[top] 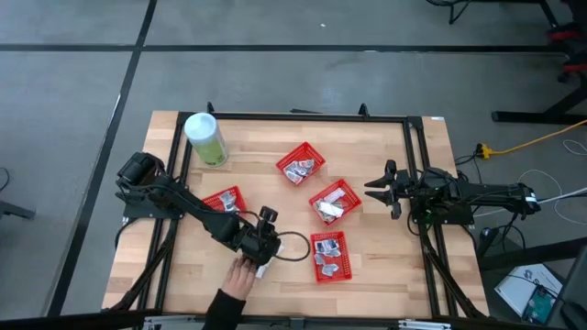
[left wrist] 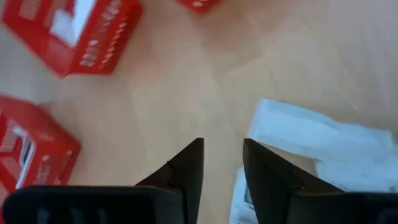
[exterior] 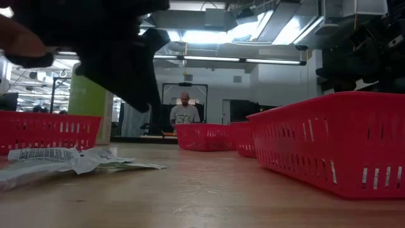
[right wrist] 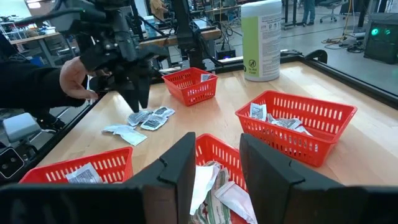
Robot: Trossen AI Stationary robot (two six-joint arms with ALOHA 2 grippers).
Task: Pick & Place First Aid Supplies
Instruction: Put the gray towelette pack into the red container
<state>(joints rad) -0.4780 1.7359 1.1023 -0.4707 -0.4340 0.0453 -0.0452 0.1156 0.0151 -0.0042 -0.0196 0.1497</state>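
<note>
White packets (exterior: 57, 158) lie on the wooden table (exterior: 209, 190) beneath the left end effector (left wrist: 221, 165), fingers apart.

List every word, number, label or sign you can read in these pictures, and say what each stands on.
None can be read.
Canister: dark print and a round green symbol, too small.
Loose packet: a printed line, blurred.
Packets on the table: marks too small.
Red baskets: no lettering visible.
</note>
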